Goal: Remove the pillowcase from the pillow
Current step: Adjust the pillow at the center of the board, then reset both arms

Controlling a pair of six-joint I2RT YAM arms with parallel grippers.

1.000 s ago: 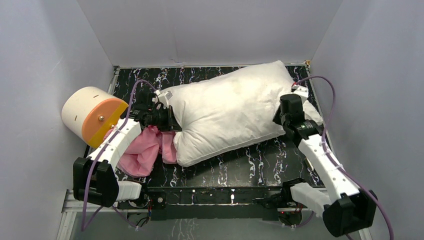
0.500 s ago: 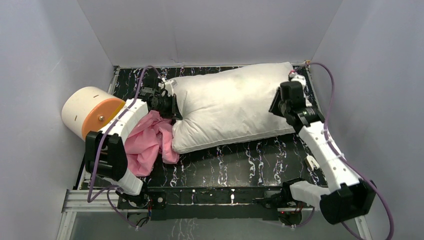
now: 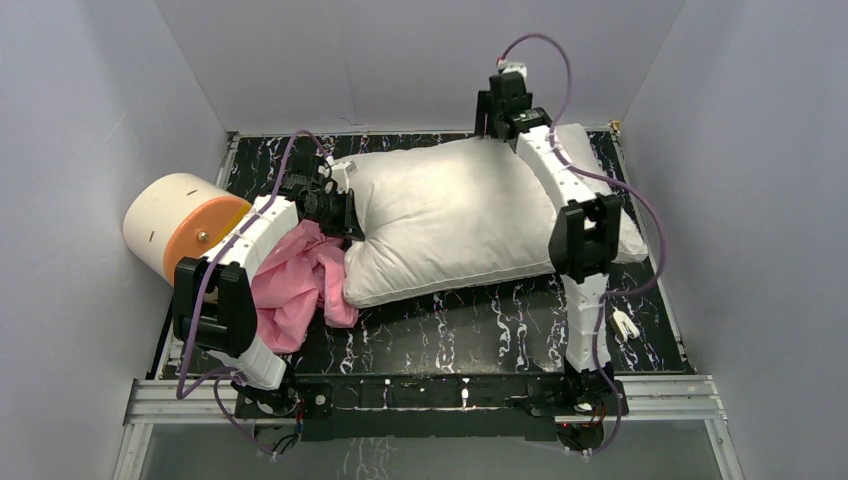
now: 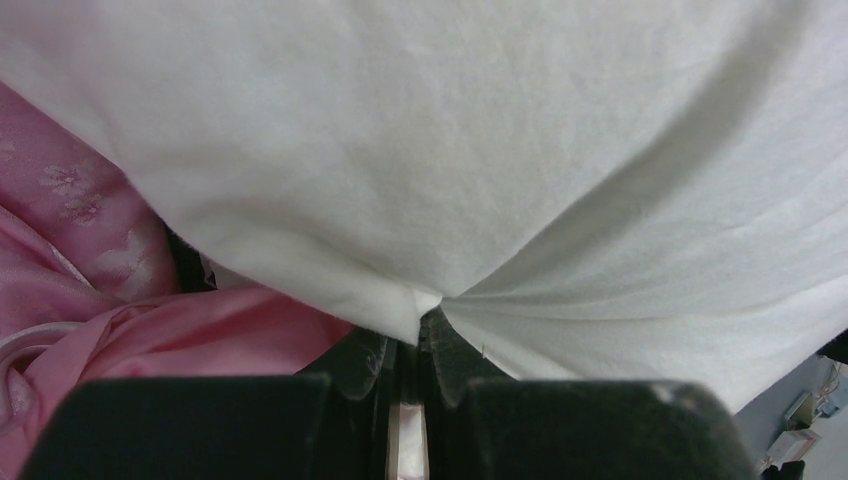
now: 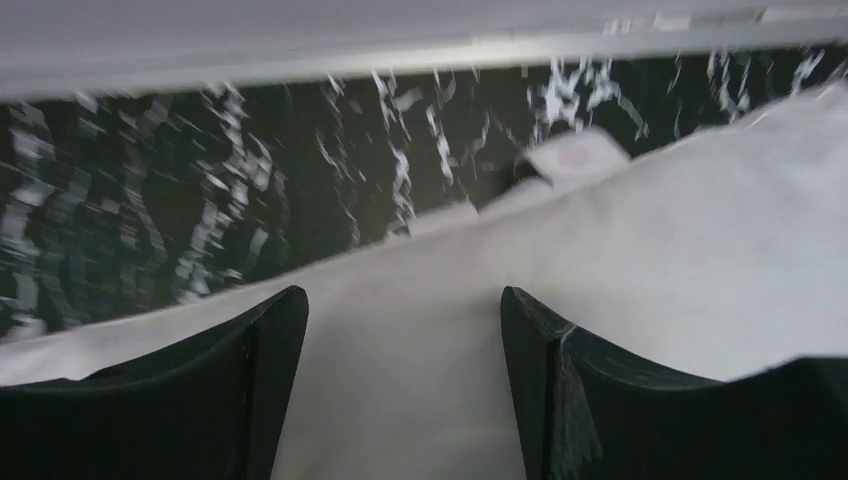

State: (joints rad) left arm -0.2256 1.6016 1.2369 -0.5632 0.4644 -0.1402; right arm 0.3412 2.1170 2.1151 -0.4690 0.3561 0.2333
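The white pillow (image 3: 450,220) lies bare across the black table. The pink pillowcase (image 3: 295,285) is crumpled at its left end, under my left arm. My left gripper (image 3: 345,215) is shut on a pinch of the pillow's left edge; in the left wrist view the jaws (image 4: 425,325) nip white pillow (image 4: 480,130) fabric, with the floral pillowcase (image 4: 90,250) at the left. My right gripper (image 3: 492,118) hangs over the pillow's back edge. In the right wrist view the right gripper (image 5: 403,300) is open, with nothing between its fingers, above the pillow (image 5: 620,240).
A cream-and-orange cylinder (image 3: 180,225) lies against the left wall. A small white object (image 3: 626,324) sits on the marbled table (image 3: 480,320) by the right arm's base. Grey walls close in the back and both sides. A white tag (image 5: 577,155) shows at the pillow's edge.
My right gripper has opened and let go of the pillow's right end. Its arm has swung up and back over the pillow. The pillow has settled flatter; the left grip holds.
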